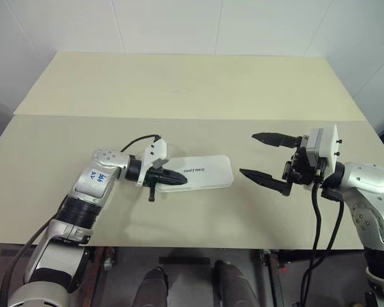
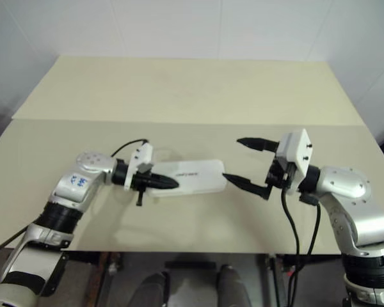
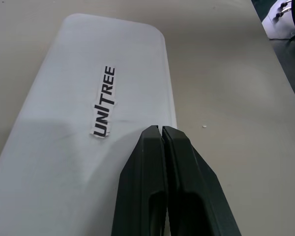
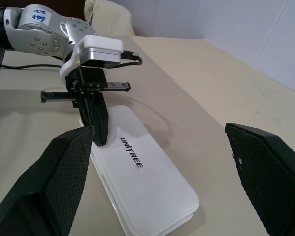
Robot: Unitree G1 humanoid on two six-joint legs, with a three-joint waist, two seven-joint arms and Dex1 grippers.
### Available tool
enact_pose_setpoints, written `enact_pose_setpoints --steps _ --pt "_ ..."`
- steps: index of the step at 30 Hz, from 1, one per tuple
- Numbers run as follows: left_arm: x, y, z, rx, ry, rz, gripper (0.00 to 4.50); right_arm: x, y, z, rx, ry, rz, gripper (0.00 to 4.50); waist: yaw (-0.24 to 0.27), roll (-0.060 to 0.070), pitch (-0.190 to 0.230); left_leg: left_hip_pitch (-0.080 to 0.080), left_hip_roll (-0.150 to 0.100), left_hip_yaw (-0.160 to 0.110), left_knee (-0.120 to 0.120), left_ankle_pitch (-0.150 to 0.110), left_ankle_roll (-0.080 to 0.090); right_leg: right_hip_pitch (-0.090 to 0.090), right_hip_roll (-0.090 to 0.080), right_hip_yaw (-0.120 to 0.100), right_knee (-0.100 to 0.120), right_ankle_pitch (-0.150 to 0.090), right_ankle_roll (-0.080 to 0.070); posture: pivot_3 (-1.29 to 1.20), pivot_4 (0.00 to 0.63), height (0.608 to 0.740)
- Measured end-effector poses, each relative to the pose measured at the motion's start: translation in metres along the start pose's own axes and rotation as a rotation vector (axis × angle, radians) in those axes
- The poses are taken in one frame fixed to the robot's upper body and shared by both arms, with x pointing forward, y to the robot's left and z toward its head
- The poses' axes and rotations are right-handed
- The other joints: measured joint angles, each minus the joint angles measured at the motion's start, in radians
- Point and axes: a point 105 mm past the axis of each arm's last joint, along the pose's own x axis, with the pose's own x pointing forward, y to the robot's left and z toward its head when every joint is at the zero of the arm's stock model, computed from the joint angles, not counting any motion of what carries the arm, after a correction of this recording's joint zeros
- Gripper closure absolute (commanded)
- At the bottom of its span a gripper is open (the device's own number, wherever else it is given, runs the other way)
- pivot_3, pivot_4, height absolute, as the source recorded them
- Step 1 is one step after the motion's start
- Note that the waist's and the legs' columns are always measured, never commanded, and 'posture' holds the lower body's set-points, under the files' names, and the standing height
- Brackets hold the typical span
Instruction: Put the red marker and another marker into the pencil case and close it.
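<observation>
- The pencil case lies flat on the table with its lid down, "UNITREE" lettering up
- Left gripper: fingers pressed together, empty, tips over the case's left end; they seem to rest on the lid, though contact is hard to judge
- Right gripper: fingers spread wide, holding nothing, just beside the case's right end, apart from it

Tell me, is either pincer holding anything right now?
No. The left pincer is shut with nothing between its fingers, its tips over the closed pencil case. The right pincer stands wide open, apart from the case.
</observation>
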Motion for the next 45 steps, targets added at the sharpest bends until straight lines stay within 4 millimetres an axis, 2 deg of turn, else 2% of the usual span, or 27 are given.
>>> enact_pose_setpoints --steps 5,7,12,15,18,19,22,28,31,39,42,45 --pt "0.001 -0.003 0.001 -0.079 -0.065 0.009 4.48 0.0 0.0 -0.001 0.004 0.0 -0.008 0.0 0.0 0.0 0.0 0.0 0.0 0.0 0.0 0.0 0.0 0.0 0.0 0.0 0.0 0.0 0.0 0.0 0.15 0.74" --pt "-0.004 -0.003 0.007 -0.124 -0.157 0.023 4.48 0.0 0.0 -0.001 0.003 0.0 -0.008 0.0 0.0 0.0 0.0 -0.001 0.0 0.0 0.0 0.0 0.0 0.0 0.0 0.0 0.0 0.0 0.0 0.0 0.15 0.74" --pt "-0.045 0.003 0.033 -0.083 -0.352 0.131 4.48 -0.002 0.0 -0.003 0.009 0.002 -0.011 0.0 -0.002 0.0 0.0 -0.001 0.0 0.0 -0.001 0.0 0.0 -0.001 0.0 0.0 0.0 0.0 0.0 0.0 0.15 0.74" --pt "-0.068 0.002 0.029 -0.082 -0.391 0.206 4.48 -0.005 -0.001 -0.008 0.012 0.011 -0.024 0.0 -0.002 0.0 0.0 -0.001 0.0 0.0 -0.001 0.0 0.0 -0.001 0.0 0.0 0.0 0.0 0.0 0.0 0.15 0.74" --pt "-0.081 -0.001 0.022 -0.104 -0.406 0.258 4.48 -0.01 -0.004 -0.017 0.031 0.031 -0.052 0.0 -0.001 0.0 0.0 -0.001 0.0 0.0 -0.001 0.0 0.0 -0.001 0.0 0.0 0.0 0.0 0.0 0.0 0.15 0.74" --pt "-0.086 -0.001 0.019 -0.117 -0.418 0.281 4.06 -0.012 -0.005 -0.017 0.029 0.031 -0.061 0.0 0.001 0.0 0.0 -0.001 0.0 0.0 -0.001 0.0 0.0 -0.001 0.0 0.0 0.0 0.0 0.0 0.0 0.15 0.74" --pt "-0.095 -0.001 0.012 -0.143 -0.437 0.34 3.19 -0.019 -0.011 -0.016 0.013 0.031 -0.106 0.0 0.001 0.0 0.0 -0.001 0.0 0.0 -0.001 0.0 0.0 -0.001 0.0 0.0 0.0 -0.001 -0.002 0.0 0.15 0.74" --pt "-0.097 -0.006 0.012 -0.122 -0.458 0.379 1.09 -0.025 -0.012 -0.026 0.029 0.061 -0.156 0.0 0.0 0.0 0.0 -0.001 0.0 0.0 -0.001 0.0 0.0 -0.001 0.0 0.0 -0.001 -0.001 -0.002 0.0 0.15 0.74" --pt "-0.095 -0.006 0.013 -0.121 -0.472 0.386 0.07 -0.03 -0.016 -0.023 0.018 0.064 -0.184 0.0 -0.001 0.0 0.0 -0.001 0.0 0.0 -0.001 0.0 0.0 -0.001 0.0 0.0 -0.001 -0.001 -0.002 0.0 0.15 0.74" --pt "-0.094 -0.006 0.017 -0.08 -0.472 0.382 0.03 -0.041 -0.019 -0.024 0.01 0.097 -0.199 0.0 0.0 0.0 0.0 0.0 0.0 0.0 -0.001 0.0 0.0 -0.001 0.0 0.0 -0.001 -0.002 -0.004 0.0 0.15 0.74" --pt "-0.092 -0.004 0.026 -0.024 -0.467 0.376 0.03 -0.049 -0.024 -0.021 -0.007 0.116 -0.206 0.0 0.0 -0.001 0.0 0.0 0.0 0.0 -0.001 0.0 0.0 0.0 0.0 0.0 -0.001 -0.002 -0.004 0.0 0.15 0.74" --pt "-0.097 -0.001 0.024 0.025 -0.439 0.399 0.03 -0.052 -0.025 -0.024 0.01 0.125 -0.21 0.0 -0.001 -0.001 0.0 0.0 0.0 0.001 -0.001 0.0 0.0 0.0 0.0 0.0 -0.002 -0.002 -0.004 0.0 0.15 0.74"
